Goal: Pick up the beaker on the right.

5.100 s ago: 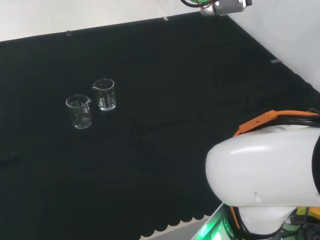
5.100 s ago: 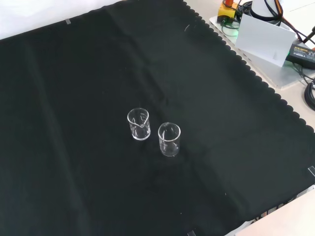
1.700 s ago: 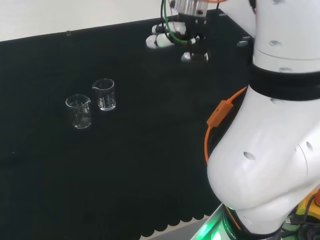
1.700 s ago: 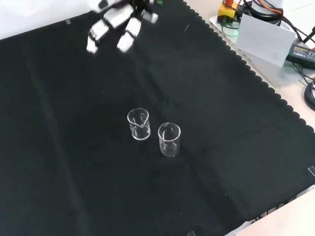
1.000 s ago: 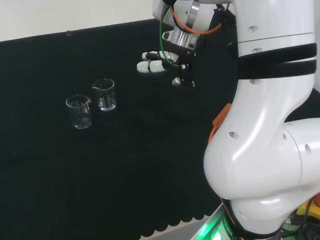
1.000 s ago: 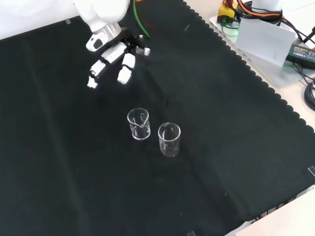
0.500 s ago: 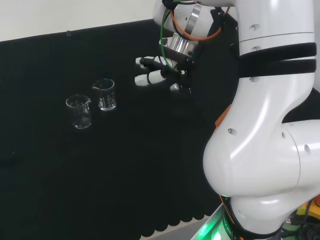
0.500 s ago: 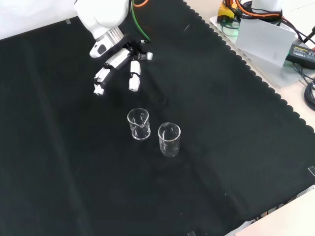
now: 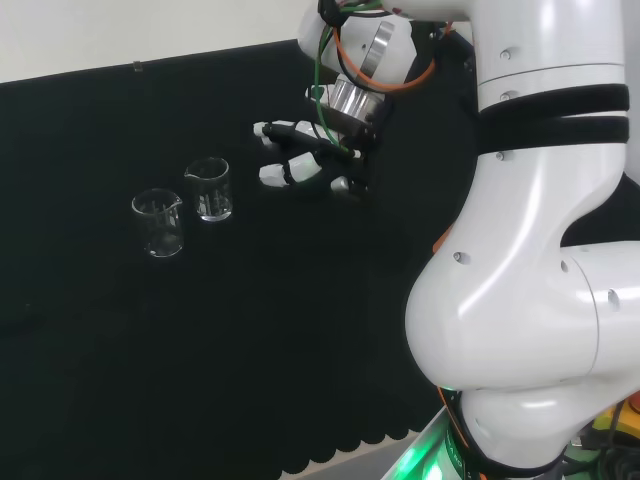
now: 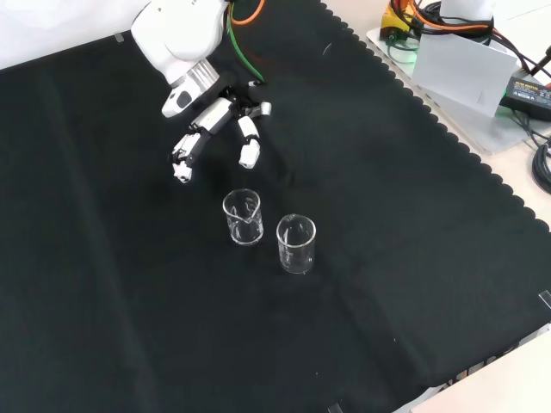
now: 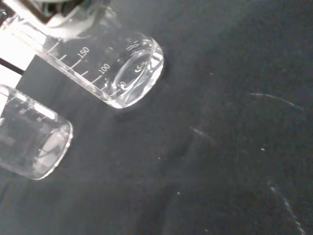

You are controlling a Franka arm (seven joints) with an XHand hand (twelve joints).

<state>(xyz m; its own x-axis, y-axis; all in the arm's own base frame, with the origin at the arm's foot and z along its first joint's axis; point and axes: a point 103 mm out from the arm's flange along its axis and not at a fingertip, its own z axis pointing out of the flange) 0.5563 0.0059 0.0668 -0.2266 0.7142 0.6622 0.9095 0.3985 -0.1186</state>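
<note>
Two clear glass beakers stand upright near the middle of the black cloth [image 10: 413,258] that covers the table, with wide bare cloth on every side of them. In the head view the right-hand beaker [image 9: 209,189] stands just beside the left-hand beaker [image 9: 158,222], close together but apart. In the front view the same two sit side by side, one [image 10: 242,217] nearer the arm and the other [image 10: 296,243] lower and to its right. Both look empty; the wrist view shows their clear bases [image 11: 137,73] and printed scale marks, with nothing inside.

The hand [image 10: 215,120] hangs above the cloth, near the beakers but touching neither. Its fingers [image 10: 248,142] are spread and nearly straight, pointing toward the beakers, and hold nothing. In the head view the hand [image 9: 305,155] sits to the right of the right-hand beaker, with bare cloth between them.

The cloth's scalloped edge [image 10: 430,112] runs along the right of the front view, beyond which lie a white box [image 10: 461,64] and cables [image 10: 538,146], well apart from the beakers.
</note>
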